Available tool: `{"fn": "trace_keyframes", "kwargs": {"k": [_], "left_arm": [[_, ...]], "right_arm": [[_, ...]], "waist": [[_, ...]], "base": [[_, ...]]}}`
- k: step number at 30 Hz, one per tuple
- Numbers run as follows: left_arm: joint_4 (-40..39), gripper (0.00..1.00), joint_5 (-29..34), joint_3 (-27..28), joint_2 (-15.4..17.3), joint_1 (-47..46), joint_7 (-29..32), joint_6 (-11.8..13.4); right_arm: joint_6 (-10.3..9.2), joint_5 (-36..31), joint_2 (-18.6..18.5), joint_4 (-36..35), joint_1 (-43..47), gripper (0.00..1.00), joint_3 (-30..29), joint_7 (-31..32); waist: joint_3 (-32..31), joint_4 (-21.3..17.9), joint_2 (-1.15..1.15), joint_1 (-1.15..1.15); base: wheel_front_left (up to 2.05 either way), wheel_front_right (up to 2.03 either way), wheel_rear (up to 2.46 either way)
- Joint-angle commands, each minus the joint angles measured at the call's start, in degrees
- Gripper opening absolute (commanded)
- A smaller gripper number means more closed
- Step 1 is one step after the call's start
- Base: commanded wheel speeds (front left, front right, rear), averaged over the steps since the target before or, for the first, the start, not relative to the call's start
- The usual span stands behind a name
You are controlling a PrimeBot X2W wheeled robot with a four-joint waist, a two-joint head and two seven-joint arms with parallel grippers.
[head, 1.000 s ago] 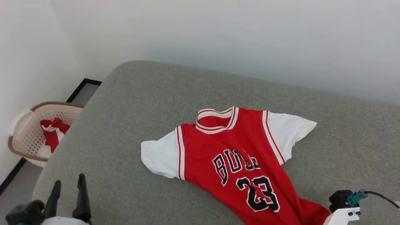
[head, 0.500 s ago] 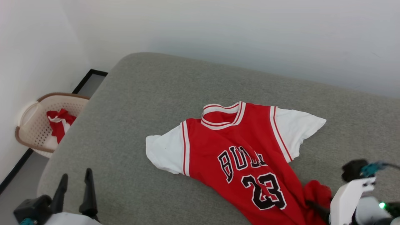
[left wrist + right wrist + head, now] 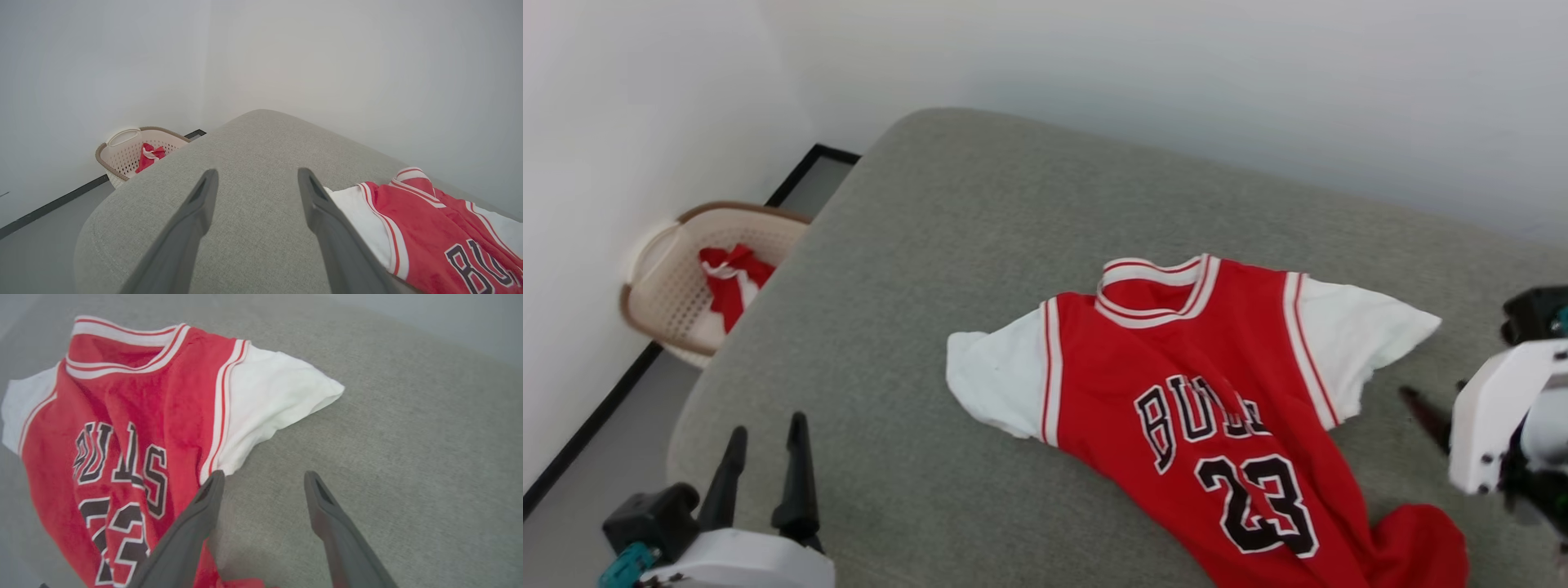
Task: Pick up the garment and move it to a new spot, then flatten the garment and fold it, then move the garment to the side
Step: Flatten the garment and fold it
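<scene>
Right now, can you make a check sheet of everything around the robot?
Surface: grey cushion, bare around the garment.
Job's things: garment lies chest-up, wrinkled, lower hem bunched.
Clutter: basket on the floor holding a small red-and-white cloth.
Grippers: left end effector open over bare cushion; right end effector open beside the white sleeve, holding nothing.
Cables: teal connector at the left wrist; no loose cable seen.
Surroundings: white walls, grey floor.

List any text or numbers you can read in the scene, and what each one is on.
"BUL": black, white-outlined letters on the chest of the garment. A fold hides the rest in the head view. In the right wrist view the word ends in "S".
"23": large black numerals just below that word, same garment.
Nothing else is readable.
</scene>
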Motion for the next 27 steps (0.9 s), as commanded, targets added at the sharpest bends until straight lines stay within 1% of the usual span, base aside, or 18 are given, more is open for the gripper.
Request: {"fn": "trace_keyframes", "kwargs": {"k": [1, 19, 27], "left_arm": [[0.27, 1.0, 0.58, 0.26, -0.57, -0.91, -0.18, -0.66], [4.26, 1.0, 5.93, 2.71, -9.09, -6.6, -0.14, -8.08], [5.96, 1.0, 8.55, 4.61, -12.9, -8.65, -0.14, -11.07]], "right_arm": [[-0.02, -1.02, -0.89, 1.68, -1.73, 1.0, -0.27, -0.53], [-0.02, -5.22, -7.32, 26.83, -19.36, 1.0, -0.63, -6.01], [-0.02, -6.78, -7.95, 38.3, -25.95, 1.0, 0.72, -6.35]], "waist": [[0.96, 1.55, 0.0, 0.0], [7.33, 8.0, 0.0, 0.0], [10.64, 9.23, 0.0, 0.0]], "base": [[0.0, 0.0, 0.0], [0.0, 0.0, 0.0], [0.0, 0.0, 0.0]]}}
